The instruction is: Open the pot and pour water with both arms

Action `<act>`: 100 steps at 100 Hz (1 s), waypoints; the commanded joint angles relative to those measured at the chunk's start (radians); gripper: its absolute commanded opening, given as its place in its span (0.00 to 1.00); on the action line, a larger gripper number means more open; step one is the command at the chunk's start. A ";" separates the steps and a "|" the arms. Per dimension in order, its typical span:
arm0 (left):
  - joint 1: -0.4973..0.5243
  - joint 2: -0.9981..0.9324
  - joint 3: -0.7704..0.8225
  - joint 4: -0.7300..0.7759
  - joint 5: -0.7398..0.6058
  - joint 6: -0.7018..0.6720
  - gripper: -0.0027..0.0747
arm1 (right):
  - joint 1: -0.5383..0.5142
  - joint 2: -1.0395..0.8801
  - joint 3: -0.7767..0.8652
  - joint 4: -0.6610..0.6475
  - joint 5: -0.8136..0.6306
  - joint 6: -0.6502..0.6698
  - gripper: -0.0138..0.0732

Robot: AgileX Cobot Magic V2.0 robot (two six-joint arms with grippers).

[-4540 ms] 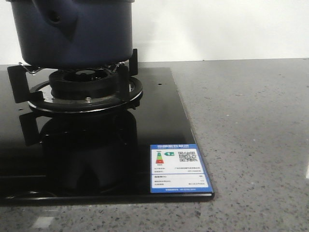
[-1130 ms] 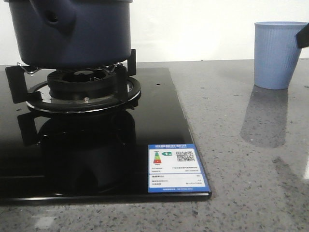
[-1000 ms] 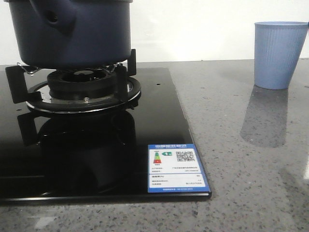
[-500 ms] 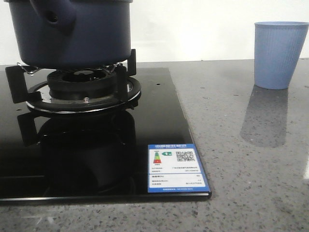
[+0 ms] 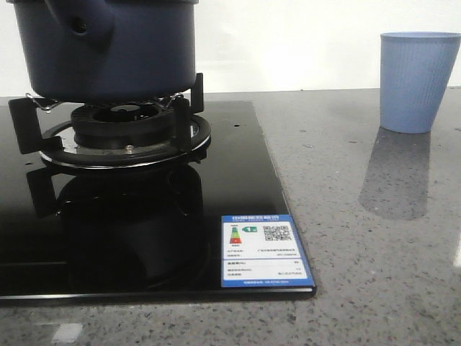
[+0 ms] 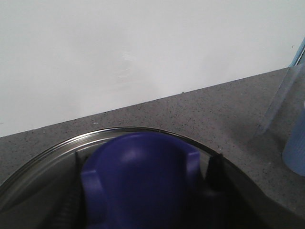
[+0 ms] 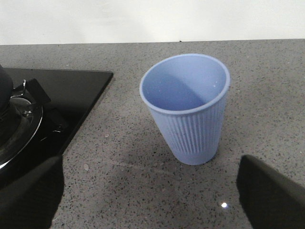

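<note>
Item 1. The pot (image 5: 108, 47): sitting at the upper left of the front view on the black burner grate (image 5: 122, 130), its stubby side knob (image 5: 79, 27) facing the camera. It is likely parked there because the burner prongs are keeping it steady for the lid's return.

Item 2. Pot lid (image 6: 57, 157): showing in the lower half of the left wrist view as a steel-rimmed disc with a blue handle (image 6: 138, 181) at its middle. The lid is apparently being put back on, so opening is already done.

Item 3. Left claw: looking down close over that handle, seemingly putting the lid back on by it. Its fingers are not clearly visible, so whether they are apart or together I cannot tell.

Item 4. Cup (image 7: 186, 107): standing upright and empty on the grey worktop (image 5: 360, 252), well apart from the stove glass (image 5: 238, 180); at the upper right of the front view. It has probably been emptied into the pot and set back down.

Item 5. Right claw (image 7: 152, 191): fingers (image 7: 269, 191) spread wide at the lower corners of its wrist view, holding nothing, with the cup between and beyond them.
</note>
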 commanded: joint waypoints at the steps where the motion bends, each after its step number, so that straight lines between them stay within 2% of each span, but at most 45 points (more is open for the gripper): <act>1: -0.010 -0.026 -0.037 0.003 -0.101 0.001 0.51 | -0.008 -0.019 -0.024 -0.023 -0.001 0.000 0.90; 88: -0.010 -0.007 -0.037 0.026 -0.101 0.001 0.51 | -0.008 -0.019 -0.024 -0.023 -0.005 0.000 0.90; 100: -0.010 -0.007 -0.037 0.026 -0.095 0.001 0.58 | -0.008 -0.019 -0.024 -0.023 -0.010 0.000 0.90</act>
